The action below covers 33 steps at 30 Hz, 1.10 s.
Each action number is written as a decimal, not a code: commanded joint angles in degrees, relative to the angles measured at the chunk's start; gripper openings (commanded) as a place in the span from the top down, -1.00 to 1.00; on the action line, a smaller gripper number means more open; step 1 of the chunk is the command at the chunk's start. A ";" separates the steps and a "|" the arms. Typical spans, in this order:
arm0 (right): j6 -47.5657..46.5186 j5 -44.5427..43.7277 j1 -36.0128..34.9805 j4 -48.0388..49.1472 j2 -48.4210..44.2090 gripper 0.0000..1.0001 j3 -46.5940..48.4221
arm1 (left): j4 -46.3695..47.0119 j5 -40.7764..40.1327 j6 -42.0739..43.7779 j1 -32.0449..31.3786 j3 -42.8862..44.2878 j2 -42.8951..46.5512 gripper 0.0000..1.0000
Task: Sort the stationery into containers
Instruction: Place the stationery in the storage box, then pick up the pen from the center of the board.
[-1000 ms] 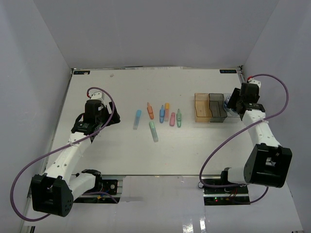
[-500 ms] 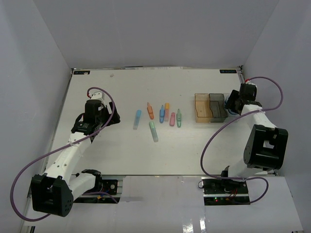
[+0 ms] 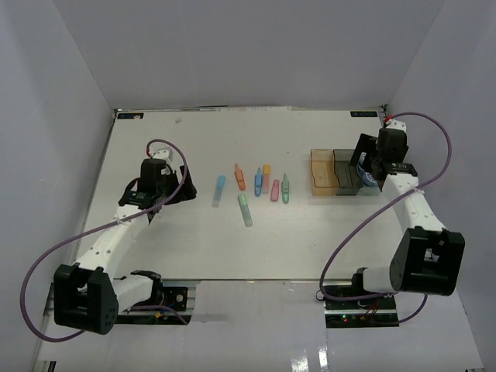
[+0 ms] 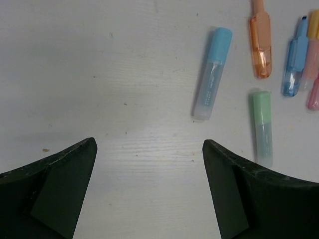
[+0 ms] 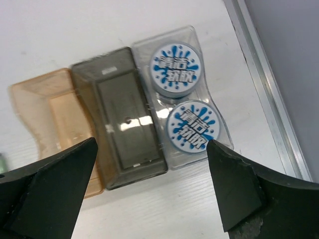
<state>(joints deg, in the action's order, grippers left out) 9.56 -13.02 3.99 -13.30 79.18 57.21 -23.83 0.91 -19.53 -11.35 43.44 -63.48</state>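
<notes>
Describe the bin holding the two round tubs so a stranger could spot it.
On the right side of the white table stands a row of three translucent plastic bins. Take the rightmost bin, beside the table's metal edge. It alone is colourless and holds two round blue-and-white tubs; its neighbours are amber and smoky grey.

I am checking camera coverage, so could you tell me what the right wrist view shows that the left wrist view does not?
Only the right wrist: the amber bin, grey bin and clear bin, the last holding two patterned tubs. Only the left wrist: the light blue stick, orange stick, blue stick and green stick lying loose. Both: the white table, with the left tool or right tool open and empty.
</notes>
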 commanded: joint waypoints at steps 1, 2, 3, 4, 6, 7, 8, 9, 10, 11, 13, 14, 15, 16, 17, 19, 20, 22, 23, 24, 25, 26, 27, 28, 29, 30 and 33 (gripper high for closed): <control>-0.60 -0.61 -3.27 -0.76 -8.14 -0.93 0.01 | -2.17 3.49 0.02 -4.00 2.17 -3.83 -0.96; -0.51 0.52 -3.72 -0.94 -11.73 -0.92 -1.65 | -4.18 2.44 -0.16 -5.59 3.04 -6.54 -0.96; -0.25 3.67 -3.90 -1.63 -13.50 -0.92 -2.45 | -5.16 1.13 -0.42 -7.44 4.10 -8.13 -0.96; 0.62 5.27 -3.90 -1.90 -17.09 -0.91 -3.32 | -6.21 -2.45 -1.29 -10.76 5.94 -9.54 -0.96; 2.29 10.08 -3.90 -1.30 -20.71 -0.91 -6.49 | -7.28 -4.42 -2.70 -12.98 7.09 -12.96 -0.96; 4.22 11.77 -3.90 -0.51 -24.30 -0.91 -7.89 | -7.19 -4.77 -4.10 -14.12 7.71 -14.03 -0.95; 5.19 15.87 -3.90 0.37 -25.99 -0.91 -10.43 | -7.19 -5.21 -4.64 -14.66 8.15 -16.39 -0.93; 6.07 17.39 -3.90 1.08 -27.39 -0.91 -11.50 | -7.28 -5.82 -4.81 -15.10 8.76 -17.63 -0.90; 7.04 18.72 -3.90 2.30 -29.58 -0.91 -12.38 | -7.19 -7.92 -5.08 -16.49 9.98 -18.77 -0.89; 7.22 20.64 -3.90 2.66 -30.39 -0.91 -13.34 | -7.28 -8.81 -5.69 -17.03 10.61 -20.00 -0.86; 7.40 21.45 -3.90 2.67 -31.88 -0.91 -13.88 | -6.84 -10.13 -6.48 -18.43 12.45 -23.34 -0.82; 7.40 21.71 -5.29 2.84 -32.41 -0.91 -14.75 | -6.66 -10.66 -7.10 -18.70 13.07 -25.79 -0.80; 7.40 21.89 -5.66 3.01 -32.85 -0.91 -15.28 | -6.58 -10.92 -7.19 -19.05 13.68 -27.12 -0.79; 7.49 22.07 -5.66 3.71 -33.82 -0.90 -15.90 | -6.40 -11.10 -7.36 -19.23 14.99 -28.09 -0.75; 7.49 22.16 -5.66 3.98 -34.26 -0.90 -16.51 | -6.14 -11.36 -7.37 -19.49 15.44 -29.06 -0.74; 7.40 22.24 -5.75 4.07 -34.97 -0.90 -17.74 | -5.18 -11.63 -7.19 -19.93 16.32 -31.34 -0.68; 7.14 22.94 -5.75 4.33 -35.14 -0.89 -18.10 | -4.99 -11.80 -7.02 -19.93 16.59 -31.96 -0.67; 6.70 23.74 -5.92 4.34 -35.23 -0.89 -18.89 | -4.99 -12.68 -6.84 -20.02 16.94 -34.06 -0.62; 6.18 23.74 -5.92 3.90 -35.14 -0.89 -18.98 | -4.73 -12.86 -6.75 -19.94 17.20 -34.60 -0.58; 5.91 23.65 -6.18 3.90 -35.23 -0.89 -19.15 | -4.38 -12.77 -6.66 -19.93 17.20 -35.21 -0.55; 5.56 23.65 -6.36 3.90 -35.32 -0.89 -19.24 | -3.86 -12.69 -6.58 -19.93 17.20 -36.09 -0.53; 5.38 23.22 -6.62 3.81 -35.32 -0.89 -19.24 | -3.50 -12.42 -6.40 -19.93 17.29 -36.44 -0.45; 4.86 23.12 -6.97 3.89 -35.32 -0.89 -19.24 | -3.33 -12.25 -6.22 -19.93 17.47 -36.88 -0.41; 4.50 23.12 -7.15 3.90 -35.32 -0.89 -19.15 | -3.24 -12.16 -6.22 -19.93 17.82 -37.67 -0.36; 4.15 23.21 -7.33 3.98 -35.15 -0.89 -19.15 | -3.06 -12.07 -6.22 -19.93 17.99 -38.03 -0.28; 3.71 23.12 -7.94 3.98 -34.71 -0.89 -19.15 | -2.89 -11.63 -6.22 -19.93 18.34 -38.29 -0.24; 2.57 22.95 -8.91 3.54 -33.74 -0.89 -18.98 | -2.45 -11.37 -5.87 -19.93 18.70 -39.17 -0.09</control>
<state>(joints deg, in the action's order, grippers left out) 14.20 9.23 -3.95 -11.79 44.88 37.78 -28.32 -11.60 -25.43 -31.24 61.36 -100.84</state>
